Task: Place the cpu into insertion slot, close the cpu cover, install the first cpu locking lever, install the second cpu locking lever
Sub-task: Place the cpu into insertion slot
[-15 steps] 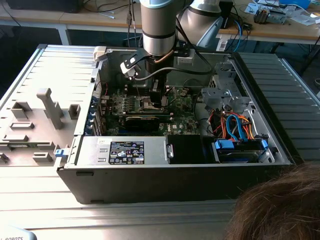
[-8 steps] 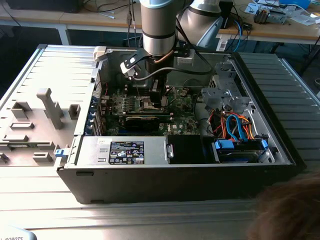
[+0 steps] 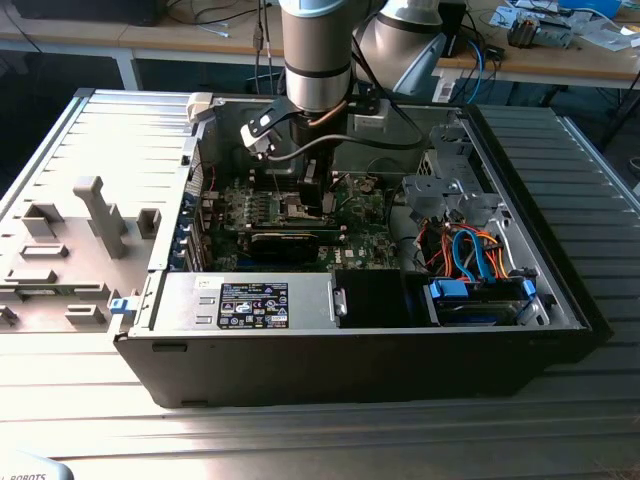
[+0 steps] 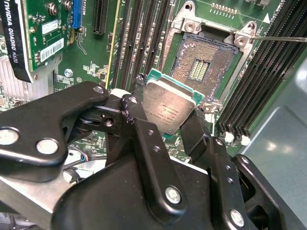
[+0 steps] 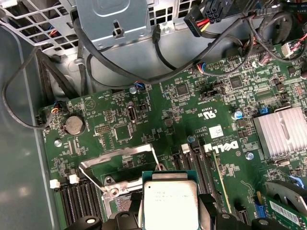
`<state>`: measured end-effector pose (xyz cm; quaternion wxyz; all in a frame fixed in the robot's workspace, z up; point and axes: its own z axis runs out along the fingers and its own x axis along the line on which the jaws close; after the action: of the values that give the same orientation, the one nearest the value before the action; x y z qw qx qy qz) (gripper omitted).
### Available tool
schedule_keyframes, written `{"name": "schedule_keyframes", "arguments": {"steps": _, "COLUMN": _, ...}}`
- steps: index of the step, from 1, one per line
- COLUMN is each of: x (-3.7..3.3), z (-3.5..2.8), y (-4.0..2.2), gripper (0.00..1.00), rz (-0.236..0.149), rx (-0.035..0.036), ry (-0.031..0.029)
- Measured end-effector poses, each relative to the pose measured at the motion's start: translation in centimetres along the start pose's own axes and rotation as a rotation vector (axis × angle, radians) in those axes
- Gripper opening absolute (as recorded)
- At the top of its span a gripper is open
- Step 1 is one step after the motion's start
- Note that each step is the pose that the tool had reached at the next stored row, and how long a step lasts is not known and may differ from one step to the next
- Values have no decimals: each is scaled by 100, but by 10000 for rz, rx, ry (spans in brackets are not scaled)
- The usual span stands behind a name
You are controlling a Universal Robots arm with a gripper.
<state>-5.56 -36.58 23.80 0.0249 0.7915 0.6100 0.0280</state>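
Note:
In both wrist views my gripper (image 4: 165, 120) (image 5: 170, 218) is shut on the cpu (image 4: 168, 108) (image 5: 170, 203), a flat square chip with a dull silver top and green edge. The black fingers (image 4: 132, 110) clamp two opposite sides. The chip hangs tilted just beside and above the insertion slot (image 4: 204, 64), whose pin field lies open inside its silvery rim. The cpu cover (image 5: 117, 155) stands raised off the slot. A thin locking lever (image 4: 283, 38) sticks out sideways, unlatched. In the exterior view the gripper (image 3: 305, 190) is low over the motherboard (image 3: 365, 240) inside the open computer case.
Rows of black memory slots (image 4: 144, 43) flank the slot on both sides. A long black graphics card (image 3: 285, 240) and a finned heatsink (image 5: 280, 132) lie close by. Cable bundles (image 3: 470, 250) and a metal drive cage (image 5: 110, 21) sit further in, and the case walls (image 3: 180, 230) hem in the arm.

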Motion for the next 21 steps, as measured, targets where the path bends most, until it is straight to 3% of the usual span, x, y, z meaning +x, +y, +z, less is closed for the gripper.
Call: {"name": "schedule_keyframes", "arguments": {"steps": 21, "x": 0, "z": 5, "y": 0, "gripper": 55, "rz": 220, "rx": -3, "ry": -17}}
